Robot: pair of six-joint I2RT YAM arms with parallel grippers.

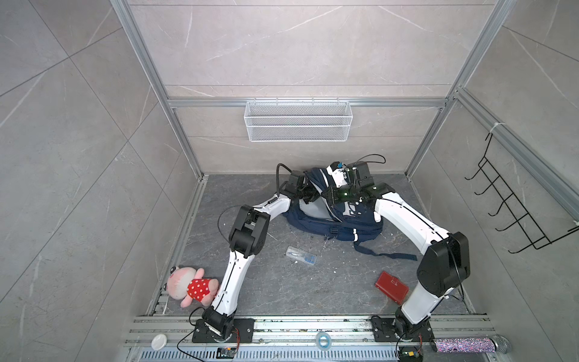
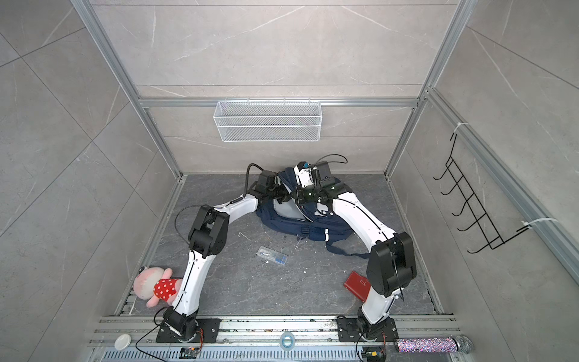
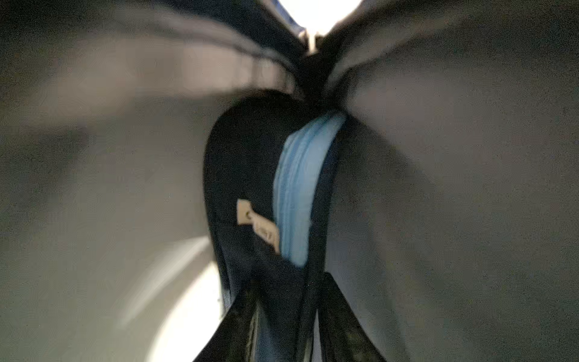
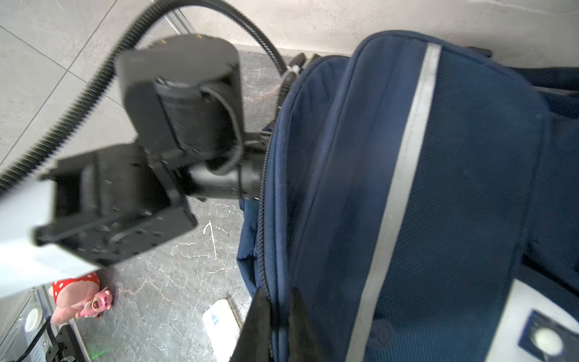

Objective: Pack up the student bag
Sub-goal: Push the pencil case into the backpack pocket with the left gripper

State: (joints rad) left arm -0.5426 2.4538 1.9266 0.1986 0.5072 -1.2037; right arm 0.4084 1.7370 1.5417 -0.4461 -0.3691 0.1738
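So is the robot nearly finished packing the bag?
Not yet. The student bag is already open, its zip edge pinched up by the right gripper. Right now the left gripper holds a dark pencil case with a light-blue zip inside it. Still out on the floor: a clear plastic box, a red wallet and a pink plush toy.

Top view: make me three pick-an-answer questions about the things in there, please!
1. Where does the plush toy lie? A at the back wall; B beside the left arm; C in the middle.
2. What colour is the wallet? A green; B red; C yellow.
3. What is the right gripper doing? A pinching the student bag's edge; B hanging wide open; C holding the toy.
Answers: B, the toy lies next to that arm's lower link; B, it is plainly red; A, the wrist view shows its fingers closed on the zip edge.
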